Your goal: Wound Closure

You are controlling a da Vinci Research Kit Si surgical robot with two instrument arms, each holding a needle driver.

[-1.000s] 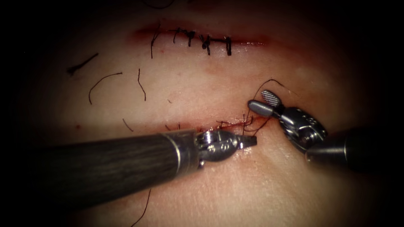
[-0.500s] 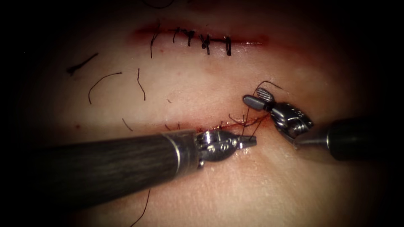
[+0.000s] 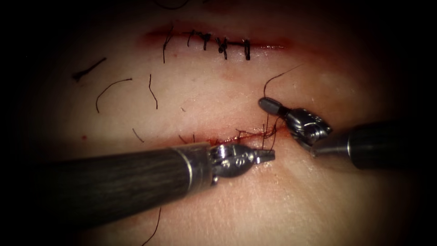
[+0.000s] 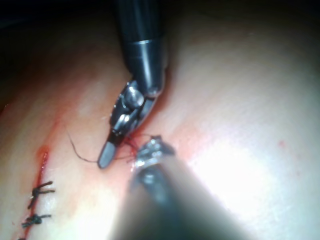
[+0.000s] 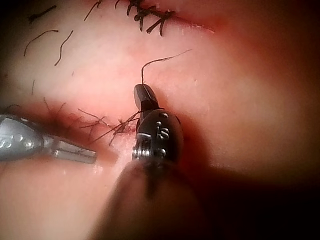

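R pincer (image 3: 268, 104) is pressed together on the thread (image 3: 278, 75) just above the open cut (image 3: 236, 135); thread's long axis runs up-right from the tip. L pincer (image 3: 268, 156) pinches a strand below the cut. Needle unseen. Risk: opposing tension could snap thread or tear the tissue (image 3: 205, 95).

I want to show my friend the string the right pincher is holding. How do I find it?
Find the tissue and its lower cut, between the two tools. Above that cut's right end sits the right tool, jaws shut. The thread curls up from its tip to a free end, unlike the loose cut ends of thread lying on the left.
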